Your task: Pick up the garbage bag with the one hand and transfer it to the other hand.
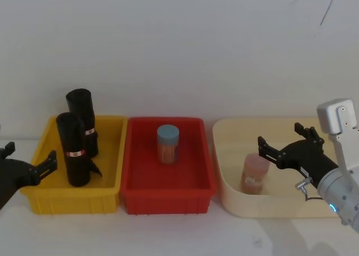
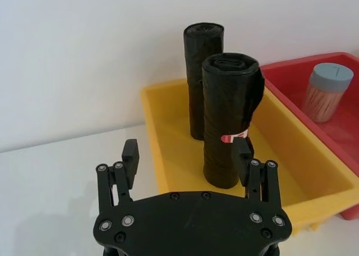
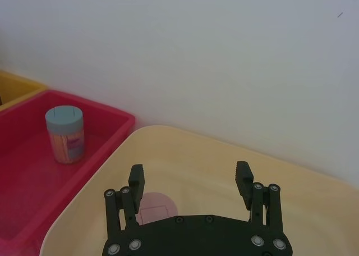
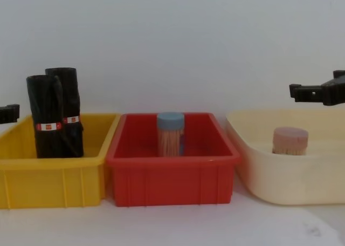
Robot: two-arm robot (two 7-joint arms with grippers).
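Standing upright in the yellow plastic tray (image 1: 115, 155), the garbage bag (image 1: 73, 149), a tall black cylindrical roll with a red-and-white band, has its long axis vertical in the head view. A twin black roll (image 1: 83, 118) is just behind it. The left gripper (image 1: 29, 155), spread wide, sits outside the tray's left wall, and the roll lies to its right. The right gripper (image 1: 280, 139), also wide, hangs over the cream tub (image 1: 224, 177), well apart.

In the left wrist view, the roll lines up with one finger (image 2: 241, 152) rather than the gap.

In the right wrist view, that gripper holds nothing.

In the chest view, the left gripper is level with the roll's upper half, so a sideways approach looks right.
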